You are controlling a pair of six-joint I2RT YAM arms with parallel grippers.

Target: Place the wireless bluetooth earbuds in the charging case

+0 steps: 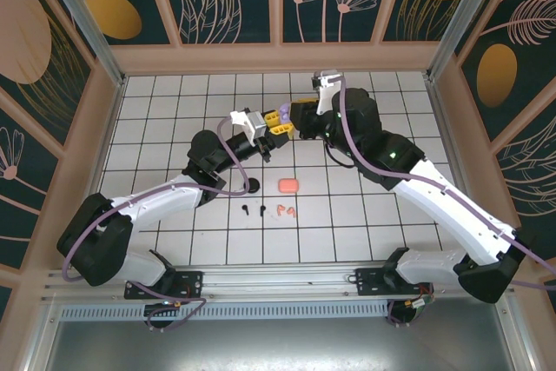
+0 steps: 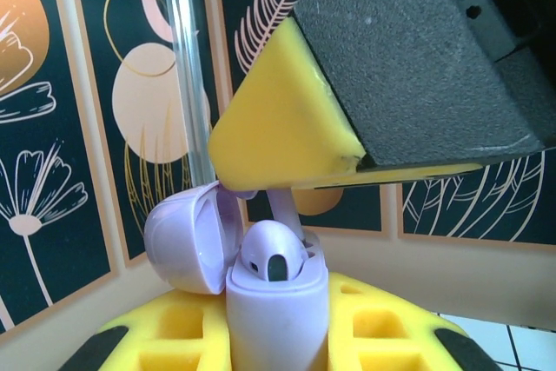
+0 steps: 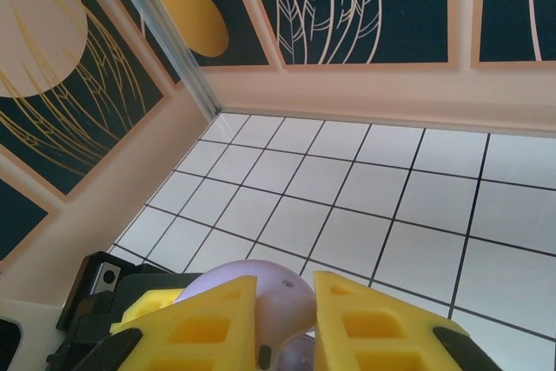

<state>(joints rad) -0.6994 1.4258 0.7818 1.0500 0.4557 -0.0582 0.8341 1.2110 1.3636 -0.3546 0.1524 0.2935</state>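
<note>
One lavender earbud [image 2: 271, 258] sits in the open lavender case [image 2: 278, 323] clamped in our left gripper [image 1: 280, 120], the right gripper [image 3: 285, 310] pinched on the second earbud [image 2: 287, 210] just above it; black pair [image 1: 259, 210] and coral pair [image 1: 281, 209] wait, well nearward.

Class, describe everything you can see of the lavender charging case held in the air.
The lavender case looks like glossy, rounded plastic. It stands upright, clamped between the left claw's yellow fingers. Its hinged lid hangs open to one side. A lavender earbud sits in its mouth, another apparently pinched by the right claw.
</note>
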